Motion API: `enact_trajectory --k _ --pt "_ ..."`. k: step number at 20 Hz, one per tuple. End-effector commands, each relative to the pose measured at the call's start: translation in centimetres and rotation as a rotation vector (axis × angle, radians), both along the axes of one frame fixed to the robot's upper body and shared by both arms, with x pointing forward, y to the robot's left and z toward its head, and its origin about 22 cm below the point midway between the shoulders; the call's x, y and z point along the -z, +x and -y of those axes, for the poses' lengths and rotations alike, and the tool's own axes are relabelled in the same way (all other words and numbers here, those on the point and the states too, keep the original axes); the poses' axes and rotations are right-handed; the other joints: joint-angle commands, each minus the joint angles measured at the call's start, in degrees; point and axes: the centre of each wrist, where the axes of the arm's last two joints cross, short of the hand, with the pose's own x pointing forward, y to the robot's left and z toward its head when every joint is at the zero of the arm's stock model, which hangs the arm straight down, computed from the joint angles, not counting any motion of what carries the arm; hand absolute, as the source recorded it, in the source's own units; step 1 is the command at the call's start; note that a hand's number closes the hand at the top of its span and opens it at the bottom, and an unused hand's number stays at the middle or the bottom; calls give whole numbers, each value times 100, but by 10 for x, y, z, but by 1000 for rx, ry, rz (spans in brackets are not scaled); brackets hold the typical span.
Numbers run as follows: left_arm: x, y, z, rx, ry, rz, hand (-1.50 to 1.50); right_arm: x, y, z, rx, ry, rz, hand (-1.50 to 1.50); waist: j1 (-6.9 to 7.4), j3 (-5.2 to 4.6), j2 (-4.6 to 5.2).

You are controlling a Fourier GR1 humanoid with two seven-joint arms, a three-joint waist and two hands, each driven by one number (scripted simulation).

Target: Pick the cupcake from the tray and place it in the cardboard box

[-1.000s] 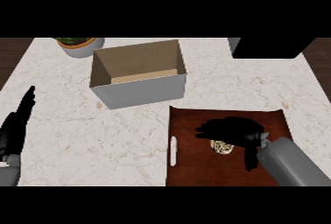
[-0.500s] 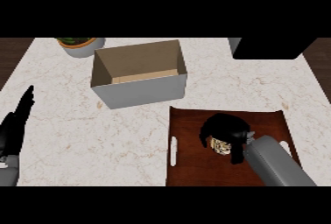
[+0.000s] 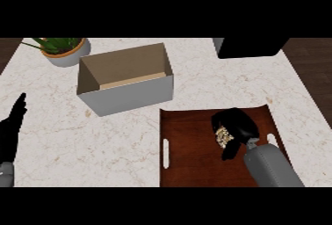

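Where the right hand (image 3: 238, 125) curls, the cupcake (image 3: 224, 136) sits — half hidden inside.

A cream-white counter (image 3: 97, 145) with faint tan marble veining fills the frame. At upper centre, the cardboard box (image 3: 133, 94) is pale grey outside and tan brown inside. At lower right, the tray (image 3: 191, 149) is dark reddish brown with white handle slots. On it, the cupcake (image 3: 224, 135) is speckled tan and cream inside the black right hand (image 3: 236, 125), whose forearm (image 3: 272, 169) is grey. The left hand (image 3: 9, 132), at the left edge, is black. At upper left are green leaves (image 3: 55, 43) in a grey pot (image 3: 65, 59). At upper right is a black block (image 3: 251, 47).
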Motion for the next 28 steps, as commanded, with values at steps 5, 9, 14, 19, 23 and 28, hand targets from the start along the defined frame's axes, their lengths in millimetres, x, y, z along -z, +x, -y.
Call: enact_trajectory --k 5,9,14,19,23,28 --pt "0 -7 -11 -37 16 -8 0 -18 -19 -21 677 -57 197 150 -153 32 -39" --pt "6 -9 -1 -2 -10 -7 0 -57 -36 -56 789 -26 395 150 116 53 2" --pt "-3 12 8 41 -21 12 0 -124 -69 -120 712 10 619 150 306 61 92" --pt "0 17 11 81 -6 29 0 -154 -80 -172 690 -6 634 150 524 74 181" --pt "-8 24 22 91 2 39 0 -180 -59 -191 691 124 618 150 601 79 191" --pt "5 21 34 129 0 26 0 -224 -13 -197 744 244 615 150 789 75 223"
